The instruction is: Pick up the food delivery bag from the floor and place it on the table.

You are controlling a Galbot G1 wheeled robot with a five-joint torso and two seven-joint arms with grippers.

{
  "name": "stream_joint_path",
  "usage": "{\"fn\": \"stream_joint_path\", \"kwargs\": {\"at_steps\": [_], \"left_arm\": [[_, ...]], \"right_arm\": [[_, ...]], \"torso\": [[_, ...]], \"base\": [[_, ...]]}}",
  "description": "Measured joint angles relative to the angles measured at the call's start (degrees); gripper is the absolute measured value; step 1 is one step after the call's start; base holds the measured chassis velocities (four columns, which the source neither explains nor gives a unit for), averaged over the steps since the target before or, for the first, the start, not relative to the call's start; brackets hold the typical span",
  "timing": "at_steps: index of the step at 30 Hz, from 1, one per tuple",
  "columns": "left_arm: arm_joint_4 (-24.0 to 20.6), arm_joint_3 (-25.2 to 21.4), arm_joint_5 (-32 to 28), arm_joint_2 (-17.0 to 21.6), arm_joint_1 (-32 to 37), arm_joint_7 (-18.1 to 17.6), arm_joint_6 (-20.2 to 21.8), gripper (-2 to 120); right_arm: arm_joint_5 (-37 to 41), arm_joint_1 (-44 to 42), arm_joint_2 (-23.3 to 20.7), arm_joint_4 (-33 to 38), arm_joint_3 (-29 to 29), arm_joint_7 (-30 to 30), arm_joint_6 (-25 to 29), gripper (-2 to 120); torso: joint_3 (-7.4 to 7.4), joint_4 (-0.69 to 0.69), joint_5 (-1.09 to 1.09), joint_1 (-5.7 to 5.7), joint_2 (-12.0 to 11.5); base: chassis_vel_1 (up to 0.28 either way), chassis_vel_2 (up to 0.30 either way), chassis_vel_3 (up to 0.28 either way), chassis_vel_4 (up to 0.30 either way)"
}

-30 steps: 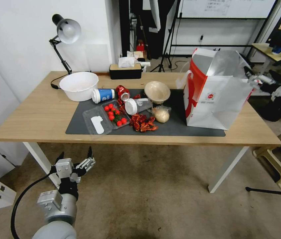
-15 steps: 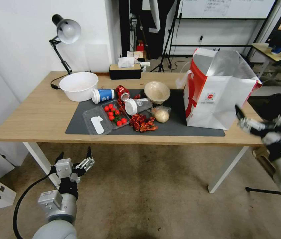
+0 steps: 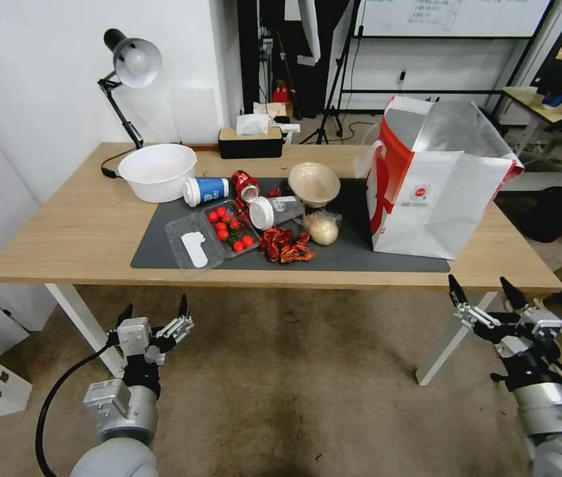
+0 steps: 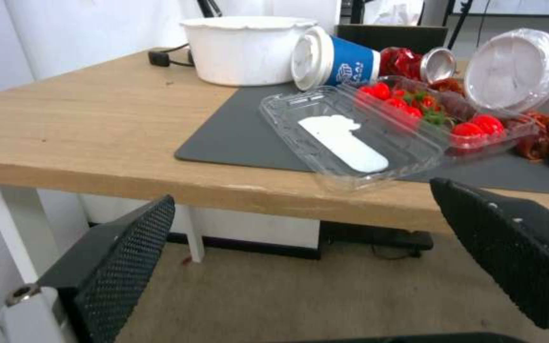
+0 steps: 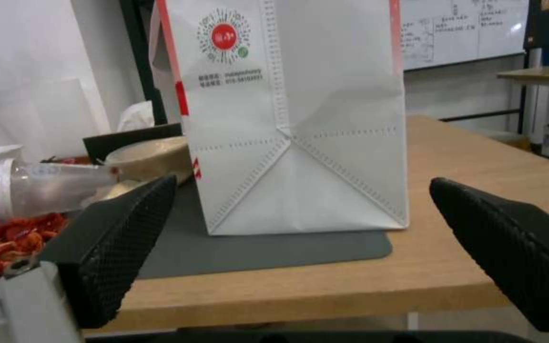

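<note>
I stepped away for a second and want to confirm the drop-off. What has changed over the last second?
The right gripper has drawn back from beside the food delivery bag and come down below the front edge of the table, fingers open and empty. The bag stands upright on the table where it was. The left gripper has stayed low by the table's left end, open.
</note>
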Motion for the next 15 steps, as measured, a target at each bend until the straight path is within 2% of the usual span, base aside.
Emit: {"fn": "stream_joint_path", "kwargs": {"at_steps": [3,15], "left_arm": [[0.2,0.2,0.2,-0.1,-0.1,0.3,0.0,100],[0.7,-0.1,0.1,0.0,-0.2,0.9,0.0,100]], "right_arm": [[-0.8,-0.1,2.2,-1.0,-1.3,-0.6,0.4,100],[-1.2,1.0,4.8,-3.3,-4.2,-1.9,1.2,100]], "torso": [[0.0,0.01,0.01,0.0,0.0],[0.01,0.01,0.01,0.0,0.0]], "base": [[0.0,0.0,0.0,0.0],[0.0,0.0,0.0,0.0]]}}
